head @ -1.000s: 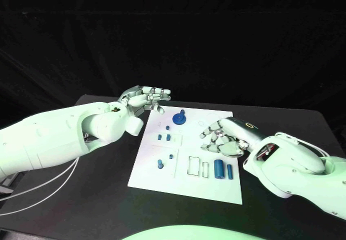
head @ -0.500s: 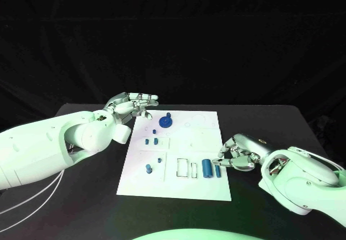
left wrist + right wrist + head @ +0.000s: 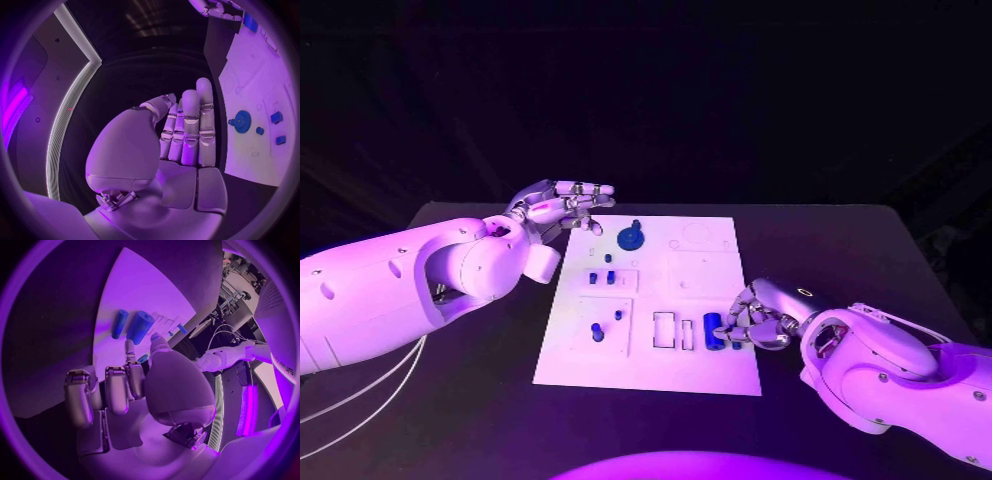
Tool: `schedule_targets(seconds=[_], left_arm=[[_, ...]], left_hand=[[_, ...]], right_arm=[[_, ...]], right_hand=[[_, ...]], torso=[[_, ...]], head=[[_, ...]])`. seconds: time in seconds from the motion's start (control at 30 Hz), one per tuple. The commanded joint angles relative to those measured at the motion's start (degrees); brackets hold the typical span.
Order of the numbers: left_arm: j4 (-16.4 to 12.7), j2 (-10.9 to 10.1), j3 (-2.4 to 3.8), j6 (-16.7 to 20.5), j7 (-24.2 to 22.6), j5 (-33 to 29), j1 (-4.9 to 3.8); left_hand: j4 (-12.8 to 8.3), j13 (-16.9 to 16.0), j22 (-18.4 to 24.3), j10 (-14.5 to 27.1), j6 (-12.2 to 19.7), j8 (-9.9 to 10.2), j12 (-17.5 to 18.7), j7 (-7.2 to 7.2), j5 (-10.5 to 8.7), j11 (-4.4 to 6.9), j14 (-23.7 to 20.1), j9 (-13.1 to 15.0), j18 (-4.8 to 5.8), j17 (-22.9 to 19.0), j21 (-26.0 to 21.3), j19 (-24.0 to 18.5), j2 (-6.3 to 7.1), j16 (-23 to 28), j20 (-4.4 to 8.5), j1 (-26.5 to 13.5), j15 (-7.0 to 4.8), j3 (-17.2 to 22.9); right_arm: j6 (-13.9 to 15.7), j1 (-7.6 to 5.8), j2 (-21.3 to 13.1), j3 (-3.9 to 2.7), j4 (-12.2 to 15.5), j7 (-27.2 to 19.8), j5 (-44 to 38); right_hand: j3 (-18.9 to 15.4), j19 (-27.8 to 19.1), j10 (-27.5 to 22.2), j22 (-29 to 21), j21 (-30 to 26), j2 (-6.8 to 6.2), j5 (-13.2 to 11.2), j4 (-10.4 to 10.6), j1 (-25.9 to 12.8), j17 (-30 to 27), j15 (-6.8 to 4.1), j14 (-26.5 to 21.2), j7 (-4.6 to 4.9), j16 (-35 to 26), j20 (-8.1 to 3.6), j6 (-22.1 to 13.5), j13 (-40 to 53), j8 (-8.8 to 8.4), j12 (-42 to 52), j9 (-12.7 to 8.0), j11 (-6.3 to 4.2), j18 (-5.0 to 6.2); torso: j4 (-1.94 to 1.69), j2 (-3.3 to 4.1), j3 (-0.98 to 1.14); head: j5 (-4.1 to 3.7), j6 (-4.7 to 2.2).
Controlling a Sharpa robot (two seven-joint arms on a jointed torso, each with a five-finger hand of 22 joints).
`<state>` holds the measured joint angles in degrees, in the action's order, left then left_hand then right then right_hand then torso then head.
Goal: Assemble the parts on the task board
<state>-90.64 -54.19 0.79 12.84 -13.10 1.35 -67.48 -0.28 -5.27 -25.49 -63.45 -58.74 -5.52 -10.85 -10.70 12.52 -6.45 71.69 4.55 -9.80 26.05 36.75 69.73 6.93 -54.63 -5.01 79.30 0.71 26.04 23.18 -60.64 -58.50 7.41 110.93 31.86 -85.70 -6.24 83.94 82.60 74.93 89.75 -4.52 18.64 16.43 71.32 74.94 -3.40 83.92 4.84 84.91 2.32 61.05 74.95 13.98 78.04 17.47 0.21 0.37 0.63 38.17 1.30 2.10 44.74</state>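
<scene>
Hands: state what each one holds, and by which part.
Left hand: nothing, fingers straight, raised beside the task board. Right hand: fingers at the blue cylinders, but no hold can be told.

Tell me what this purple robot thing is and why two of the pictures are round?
It is a robot with two white arms and silver hands, at a black table. One camera on its head looks down. The round pictures come from cameras at its wrists, just behind each hand. On the table lies a white task board with small blue parts, like a blue gear and a blue cylinder. The left hand hovers at the board's far corner, holding nothing. The right hand is down by the cylinder; whether it holds it, I cannot tell.
</scene>
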Motion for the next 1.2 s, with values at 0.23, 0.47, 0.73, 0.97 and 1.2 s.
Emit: schedule_targets(seconds=[0.23,0.47,0.73,0.97,1.2], left_arm=[[-0.18,-0.02,0.02,-1.09,-0.2,-0.25,-0.05],[-0.17,-0.08,0.02,-1.16,-0.1,-0.25,-0.05],[-0.21,-0.13,0.02,-1.39,0.08,-0.25,-0.05],[-0.22,-0.22,0.02,-1.58,0.25,-0.25,-0.05],[-0.21,-0.23,0.02,-1.72,0.37,-0.25,-0.05]], left_hand=[[-0.13,0.07,0.05,0.37,0.42,-0.2,-0.19,-0.15,0.09,0.1,-0.36,-0.05,-0.79,-0.04,-0.3,0.29,-0.25,-0.34,-0.08,-0.19,0.13,-0.33],[-0.08,0.09,0.15,0.4,0.44,-0.24,-0.24,-0.17,0.09,0.08,-0.37,-0.06,-0.78,-0.09,-0.42,0.36,-0.29,-0.36,-0.09,-0.28,0.15,-0.38],[0.02,0.11,0.29,0.44,0.48,-0.28,-0.29,-0.18,0.09,0.06,-0.39,-0.07,-0.76,-0.14,-0.6,0.43,-0.35,-0.39,-0.12,-0.44,0.17,-0.45],[0.11,0.14,0.44,0.5,0.52,-0.32,-0.34,-0.18,0.08,0.05,-0.41,-0.09,-0.76,-0.19,-0.77,0.51,-0.38,-0.42,-0.14,-0.6,0.19,-0.53],[0.16,0.16,0.53,0.53,0.55,-0.34,-0.37,-0.18,0.08,0.05,-0.43,-0.09,-0.76,-0.23,-0.88,0.55,-0.4,-0.43,-0.15,-0.68,0.21,-0.57]], right_arm=[[0.63,0.44,2.01,0.0,-1.25,1.47,-3.15],[-0.34,1.11,3.65,0.0,-2.98,1.58,-3.24],[-2.77,2.38,5.6,0.0,-5.36,1.75,-3.69],[-3.44,3.18,6.99,0.0,-6.44,1.92,-4.57],[-3.09,3.49,7.91,-0.01,-7.06,2.06,-4.91]], right_hand=[[-0.72,6.06,-0.35,15.07,0.25,0.87,0.48,0.02,0.03,4.86,-0.35,4.27,-0.17,0.27,-0.05,-0.51,2.06,0.37,-0.08,0.56,0.0,-0.37],[-1.2,6.06,-0.41,15.07,0.25,1.17,0.66,0.12,-0.31,4.88,-0.34,4.26,-0.18,0.29,-0.03,-0.67,2.12,0.54,-0.19,1.11,0.0,-0.37],[-1.62,6.06,-0.51,15.07,0.25,1.35,0.42,0.11,-0.56,4.97,-0.34,4.25,-0.21,0.33,-0.02,-0.73,2.09,0.7,-0.36,1.57,-0.01,-0.37],[-3.02,6.06,-0.56,15.07,0.25,1.61,-1.15,0.17,-1.58,5.01,-0.35,4.22,-0.26,0.33,0.0,-1.08,2.31,1.05,-0.55,2.87,-0.04,-0.37],[-3.24,6.06,-0.46,15.07,0.25,1.98,-0.84,-0.03,-1.21,5.13,-0.38,4.24,-0.32,0.38,-0.02,-1.16,2.57,1.24,-0.47,3.48,-0.08,-0.37]], torso=[[0.05,0.01,0.03],[0.18,-0.03,0.01],[0.04,-0.06,0.0],[0.13,-0.09,-0.08],[0.05,-0.08,-0.06]], head=[[0.21,0.52],[0.54,0.8],[0.8,1.07],[0.75,1.1],[0.74,1.12]])
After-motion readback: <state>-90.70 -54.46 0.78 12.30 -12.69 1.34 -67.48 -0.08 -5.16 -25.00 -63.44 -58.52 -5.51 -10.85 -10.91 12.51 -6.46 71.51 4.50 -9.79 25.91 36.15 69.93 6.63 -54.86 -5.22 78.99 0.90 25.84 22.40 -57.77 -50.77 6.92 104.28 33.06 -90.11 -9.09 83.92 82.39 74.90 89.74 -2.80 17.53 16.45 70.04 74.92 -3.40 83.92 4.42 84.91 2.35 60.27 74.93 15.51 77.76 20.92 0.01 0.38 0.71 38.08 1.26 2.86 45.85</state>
